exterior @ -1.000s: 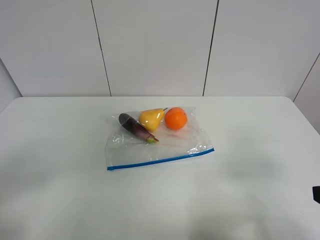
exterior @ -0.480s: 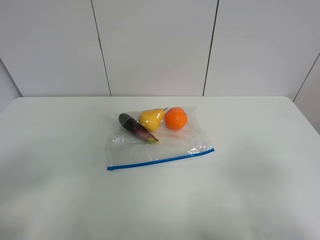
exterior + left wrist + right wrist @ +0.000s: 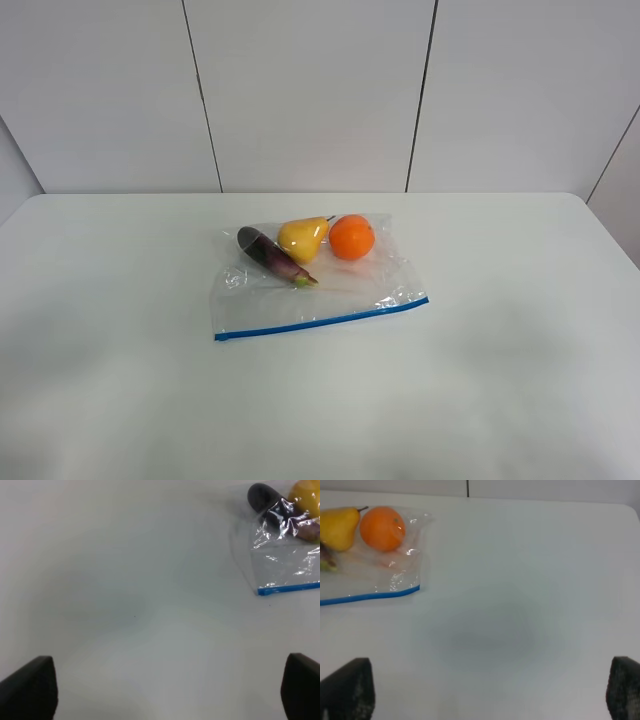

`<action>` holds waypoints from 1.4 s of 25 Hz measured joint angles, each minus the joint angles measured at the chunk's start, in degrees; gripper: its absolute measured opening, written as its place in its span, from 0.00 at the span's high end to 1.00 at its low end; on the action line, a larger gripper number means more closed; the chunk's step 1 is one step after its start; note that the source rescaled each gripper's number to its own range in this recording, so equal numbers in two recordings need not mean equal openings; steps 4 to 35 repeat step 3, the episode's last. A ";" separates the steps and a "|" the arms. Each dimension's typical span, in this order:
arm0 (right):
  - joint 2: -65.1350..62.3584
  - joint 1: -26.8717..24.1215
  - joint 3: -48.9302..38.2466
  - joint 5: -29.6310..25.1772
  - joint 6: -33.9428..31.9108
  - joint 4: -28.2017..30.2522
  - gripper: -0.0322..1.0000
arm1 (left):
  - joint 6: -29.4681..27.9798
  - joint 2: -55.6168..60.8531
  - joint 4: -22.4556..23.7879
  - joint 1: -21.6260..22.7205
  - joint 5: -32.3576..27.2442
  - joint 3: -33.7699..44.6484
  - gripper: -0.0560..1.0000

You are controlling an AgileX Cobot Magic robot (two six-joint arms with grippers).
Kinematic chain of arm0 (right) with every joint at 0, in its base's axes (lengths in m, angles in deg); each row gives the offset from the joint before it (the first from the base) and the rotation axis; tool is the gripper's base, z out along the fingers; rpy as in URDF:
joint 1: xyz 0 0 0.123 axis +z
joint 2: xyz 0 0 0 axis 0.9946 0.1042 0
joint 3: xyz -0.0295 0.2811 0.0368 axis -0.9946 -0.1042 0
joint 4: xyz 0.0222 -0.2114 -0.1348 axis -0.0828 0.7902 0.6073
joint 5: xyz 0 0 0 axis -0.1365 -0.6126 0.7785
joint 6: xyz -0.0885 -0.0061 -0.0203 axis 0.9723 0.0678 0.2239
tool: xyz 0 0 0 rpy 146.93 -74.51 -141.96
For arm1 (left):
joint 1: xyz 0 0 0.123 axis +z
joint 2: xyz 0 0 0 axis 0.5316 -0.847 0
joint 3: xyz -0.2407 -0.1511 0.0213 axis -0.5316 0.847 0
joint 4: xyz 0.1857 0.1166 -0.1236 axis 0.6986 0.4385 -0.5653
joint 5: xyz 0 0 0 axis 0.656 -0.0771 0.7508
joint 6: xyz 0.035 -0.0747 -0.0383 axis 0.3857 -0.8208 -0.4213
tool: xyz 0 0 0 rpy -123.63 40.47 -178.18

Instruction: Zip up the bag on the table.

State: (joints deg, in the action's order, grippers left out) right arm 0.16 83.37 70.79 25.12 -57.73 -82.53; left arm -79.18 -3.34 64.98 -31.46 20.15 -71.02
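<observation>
The clear bag [image 3: 318, 282] lies flat in the middle of the white table [image 3: 500, 380]. Its blue zipper strip [image 3: 320, 321] runs along the near long edge. A purple eggplant [image 3: 270, 255], a yellow pear [image 3: 302, 237] and an orange [image 3: 351, 237] show through it. Neither gripper shows in the exterior view. In the left wrist view my left gripper [image 3: 165, 687] is open and empty, well short of the bag's left corner [image 3: 285, 565]. In the right wrist view my right gripper [image 3: 485, 687] is open and empty, off the bag's right end [image 3: 380, 575].
Grey wall panels [image 3: 310, 90] stand behind the table's far edge. The table's right far corner [image 3: 627, 507] shows in the right wrist view.
A dark piece of the right arm at the exterior view's right edge one second ago has gone out of view. The bag has not moved.
</observation>
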 joint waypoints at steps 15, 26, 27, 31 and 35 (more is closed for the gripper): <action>-0.14 0.00 0.00 0.00 0.00 0.05 0.00 | 0.00 0.00 0.00 0.00 0.00 0.00 0.00; -0.14 0.00 0.00 0.00 0.00 0.05 0.00 | 0.00 0.00 0.00 0.00 0.00 0.00 0.00; -0.14 0.00 0.00 0.00 0.00 0.05 0.00 | 0.00 0.00 0.00 0.00 0.00 0.00 0.00; -0.14 0.00 0.00 0.00 0.00 0.05 0.00 | 0.00 0.00 0.00 0.00 0.00 0.00 0.00; -0.14 0.00 0.00 0.00 0.00 0.05 0.00 | 0.00 0.00 0.00 0.00 0.00 0.00 0.00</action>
